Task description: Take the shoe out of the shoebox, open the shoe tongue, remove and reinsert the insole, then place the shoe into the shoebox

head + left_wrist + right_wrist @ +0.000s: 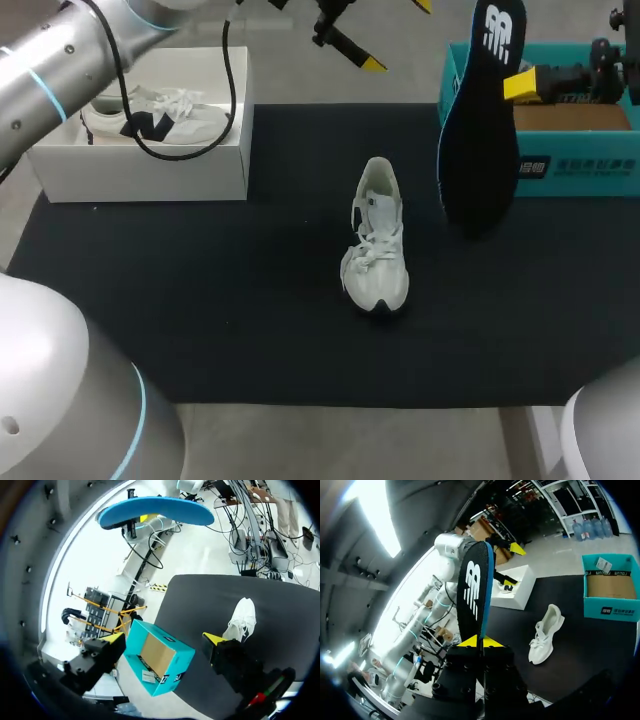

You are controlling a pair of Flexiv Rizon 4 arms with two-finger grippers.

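A white shoe (pixel 377 240) (pixel 242 620) (pixel 545 632) lies on the black mat (pixel 200 300) near the middle, toe towards the front edge. My right gripper (pixel 515 85) (pixel 480 641) is shut on a black insole with a blue edge (pixel 485 110) (pixel 476 595) (pixel 155 511), holding it upright in the air above the mat's right side. Behind the insole stands the open teal shoebox (pixel 575 165) (pixel 610 592) (pixel 160 660), with nothing in it. My left gripper (pixel 398 35) (pixel 165 639) hangs open and holds nothing, high over the mat's far edge.
A white box (pixel 140 160) (pixel 515 592) at the mat's far left holds a second white shoe with dark markings (pixel 160 115). My left arm (pixel 70 70) and its black cable cross above that box.
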